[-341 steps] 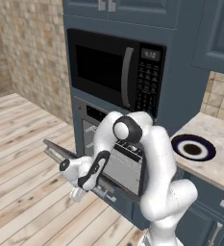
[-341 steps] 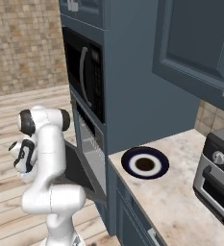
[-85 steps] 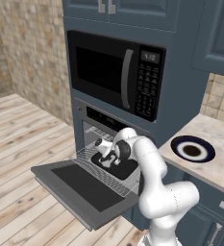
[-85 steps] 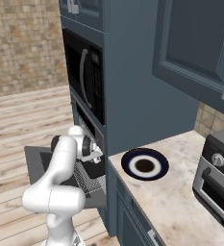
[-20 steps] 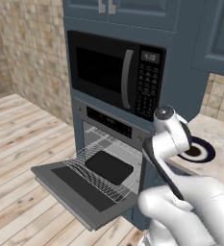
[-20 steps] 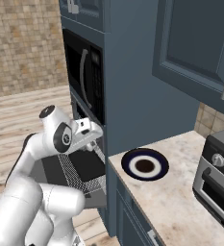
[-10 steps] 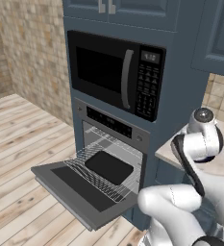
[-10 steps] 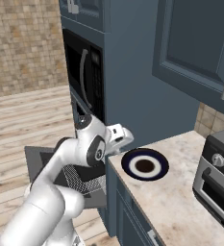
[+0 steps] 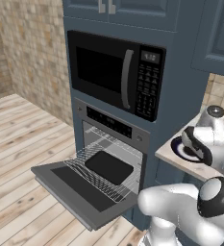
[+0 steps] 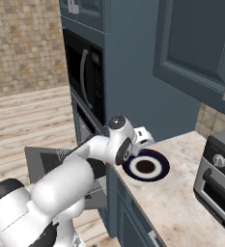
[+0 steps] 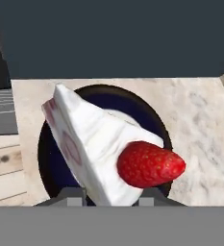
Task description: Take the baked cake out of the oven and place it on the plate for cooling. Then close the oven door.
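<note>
End effector (image 11: 108,194) swung over plate (image 11: 154,125), gripping cake (image 11: 94,144).

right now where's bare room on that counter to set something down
Free: the speckled beige counter between the round navy-rimmed plate and the grey toaster oven, and toward its front edge. Crowded: over the plate, where the pincer holds the white strawberry-topped cake slice.
</note>
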